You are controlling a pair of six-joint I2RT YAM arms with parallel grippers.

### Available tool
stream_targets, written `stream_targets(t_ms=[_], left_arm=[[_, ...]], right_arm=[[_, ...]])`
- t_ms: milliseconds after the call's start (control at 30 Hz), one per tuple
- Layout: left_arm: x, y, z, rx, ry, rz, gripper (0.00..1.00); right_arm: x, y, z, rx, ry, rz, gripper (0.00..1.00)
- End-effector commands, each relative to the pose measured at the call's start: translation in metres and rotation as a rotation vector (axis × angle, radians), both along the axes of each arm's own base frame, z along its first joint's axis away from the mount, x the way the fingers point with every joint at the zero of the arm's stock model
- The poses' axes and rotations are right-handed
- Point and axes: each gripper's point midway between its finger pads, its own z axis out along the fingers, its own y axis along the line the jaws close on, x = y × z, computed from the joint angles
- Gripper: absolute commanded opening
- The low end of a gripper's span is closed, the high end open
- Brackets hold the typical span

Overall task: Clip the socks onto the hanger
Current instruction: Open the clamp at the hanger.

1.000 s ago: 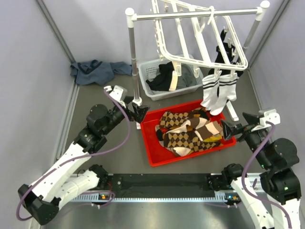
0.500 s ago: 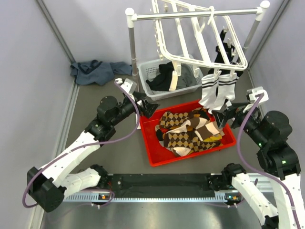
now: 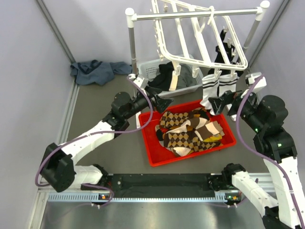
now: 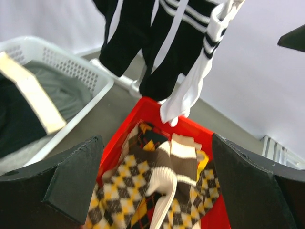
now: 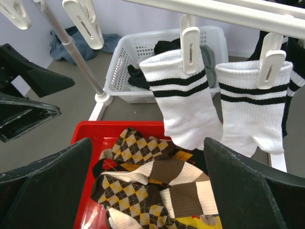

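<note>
Shows the left gripper [image 3: 164, 99] spread wide and empty at the far-left corner of the red tray [image 3: 147, 138]; finds the socks [image 3: 188, 133] heaped in that tray, under the hanger [image 3: 190, 52] hooked on the rod [image 3: 190, 15]; leaves the right gripper [image 3: 217, 103] gaping, empty, beside the clipped white striped socks [image 3: 218, 93].

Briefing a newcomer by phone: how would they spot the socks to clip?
Under the white hanger at the back sits a red tray. The socks lie heaped in it; their brown, tan and cream diamonds set them apart from the white striped socks clipped above.
</note>
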Motion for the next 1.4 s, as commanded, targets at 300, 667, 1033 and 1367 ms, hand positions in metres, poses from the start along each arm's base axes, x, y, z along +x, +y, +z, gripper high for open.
stream_targets(t_ms=[300,667,1033,1367], left_arm=[[0.022,-0.061,0.081,-0.204,-0.229,-0.07,0.95],[0.018,-0.06,0.094,-0.1,-0.257,-0.015,0.93],[0.012,-0.037,0.09,-0.016,-0.23,0.052,0.93],[0.013,-0.03,0.08,0.025,-0.216,0.082,0.93]], right_arm=[[-0.009,0.01,0.039,0.072,-0.192,0.06,0.99],[0.021,0.031,0.068,0.137,-0.253,0.072,0.99],[0.05,0.048,0.082,0.179,-0.34,-0.07,0.92],[0.06,0.066,0.097,0.176,-0.396,-0.144,0.8]])
